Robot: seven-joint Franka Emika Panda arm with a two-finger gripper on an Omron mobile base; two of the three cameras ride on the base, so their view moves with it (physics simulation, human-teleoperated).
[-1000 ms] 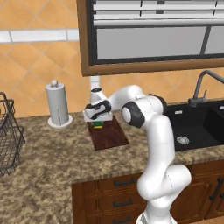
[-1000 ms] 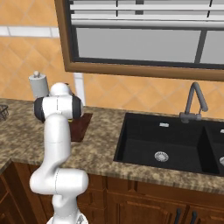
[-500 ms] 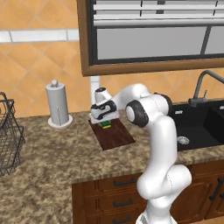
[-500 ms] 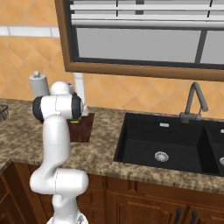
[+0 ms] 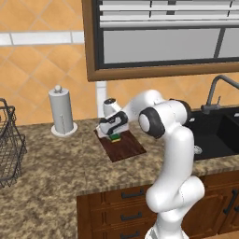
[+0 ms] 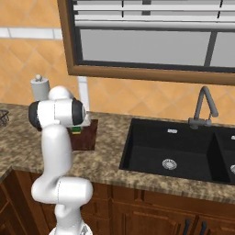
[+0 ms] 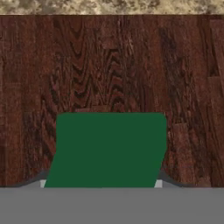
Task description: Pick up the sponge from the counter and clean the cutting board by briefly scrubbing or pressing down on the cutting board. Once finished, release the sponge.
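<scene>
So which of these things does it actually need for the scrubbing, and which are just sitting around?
Needed: sponge, cutting board, counter.
Just there: paper towel roll, wire basket, sink, faucet, window.

From my right base camera the arm's own elbow covers the left edge of the cutting board (image 6: 87,137); the gripper is hidden behind it; in the hand view the sponge's lower part is cut off at the bottom and both fingertips are buried behind it, so I cannot see the contact; from the left base camera the gripper (image 5: 113,134) hides the sponge's top; the wire basket (image 5: 9,149) runs off the left edge.
</scene>
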